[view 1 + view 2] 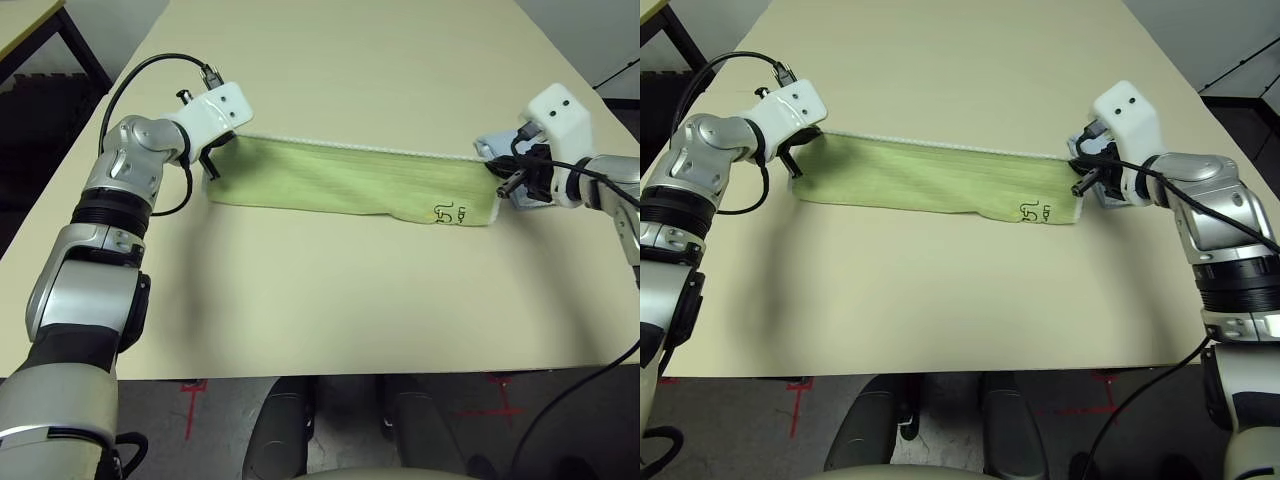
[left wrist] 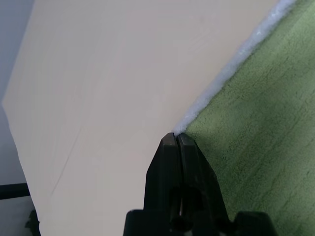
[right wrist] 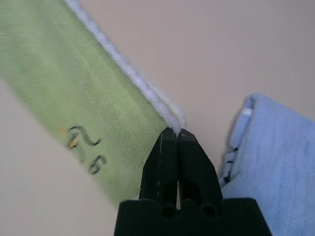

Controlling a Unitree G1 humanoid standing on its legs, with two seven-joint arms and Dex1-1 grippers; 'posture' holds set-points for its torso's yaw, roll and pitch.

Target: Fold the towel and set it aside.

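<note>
1. The towel point(image 1: 345, 180) hangs stretched between both grippers above the bench point(image 1: 330, 300).
2. Left gripper point(image 2: 177, 138) is clenched on its left top corner.
3. Right gripper point(image 3: 177, 132) is clenched on the right corner, beside a blue cloth point(image 3: 275, 162).

head pair: you look down over the table point(image 1: 330, 300), both sharing the towel point(image 1: 340, 180) | wrist cams: close along each gripper's fingers at towel corners

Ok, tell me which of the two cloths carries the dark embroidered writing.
The green towel, stretched between both end effectors, has it near the right end. The blue cloth is smaller and folded.
</note>
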